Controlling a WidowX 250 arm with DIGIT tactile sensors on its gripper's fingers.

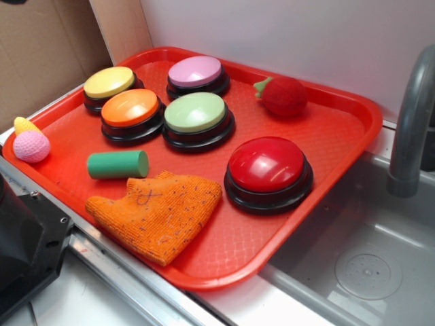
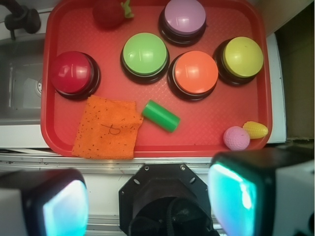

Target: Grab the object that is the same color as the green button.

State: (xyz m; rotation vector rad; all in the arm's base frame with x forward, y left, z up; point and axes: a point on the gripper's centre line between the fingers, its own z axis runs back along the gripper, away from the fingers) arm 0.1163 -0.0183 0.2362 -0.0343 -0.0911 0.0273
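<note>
red plastic tray [image 1: 340,146] with a raised rim and fine waffle texture on its floor; one corner overhangs the grey sink basin [image 1: 370,272]. everything i care about sits inside it.

contents, from my exterior view: five dome buttons on black bases. the green button [image 1: 195,112], pale and matte, is near the middle. orange button [image 1: 130,107] is just beside it, and the two bases look to be touching, though i can't be sure from this angle. yellow button [image 1: 109,82] and pink-lilac button [image 1: 195,71] sit toward the back rim. red button [image 1: 266,164], glossy, stands apart toward the sink side.

the object [image 1: 117,164], a dark green matte cylinder, lies on its side on the tray floor, in front of the orange and green buttons, just beside the orange cloth [image 1: 158,212]. in the wrist view the cylinder [image 2: 161,115] lies slanted, one end close to the cloth's corner. the cloth is coarse, speckled weave, flat, with a small pen mark.

also in the tray: a fuzzy red strawberry toy [image 1: 281,96] with a green stem near the back rim, and a knitted pink ball with a yellow piece [image 1: 30,141] at the front corner.

gripper [image 2: 147,201]: the wrist camera shows the two fingers [image 2: 236,196] spread wide apart, nothing between them, hanging off the tray's near edge, well apart from the cylinder.
</note>
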